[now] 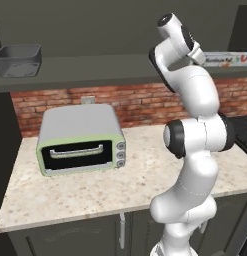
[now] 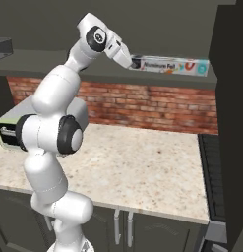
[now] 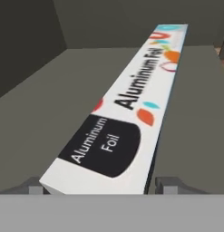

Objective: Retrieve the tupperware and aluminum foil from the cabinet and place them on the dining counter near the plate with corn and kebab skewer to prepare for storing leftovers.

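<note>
Brick backsplash and speckled stone counter (image 1: 95,192) below, but the action's up on the cabinet (image 2: 157,78) shelf. Aluminum foil (image 3: 127,108) lies flat w/ its near end between the spread fingers (image 3: 170,185), not pinched yet (prob lined up lengthwise for a narrow-side grab). Long, smooth printed carton. Tupperware (image 1: 19,61), a dark tapered tub, sits far left on the same shelf.

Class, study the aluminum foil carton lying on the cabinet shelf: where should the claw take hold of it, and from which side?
Grip the aluminum foil carton across its narrow width at the near end, coming in along its length from its left end. It lies flat, long and slim, so only the short dimension fits between the fingers, which already flank that end.
</note>
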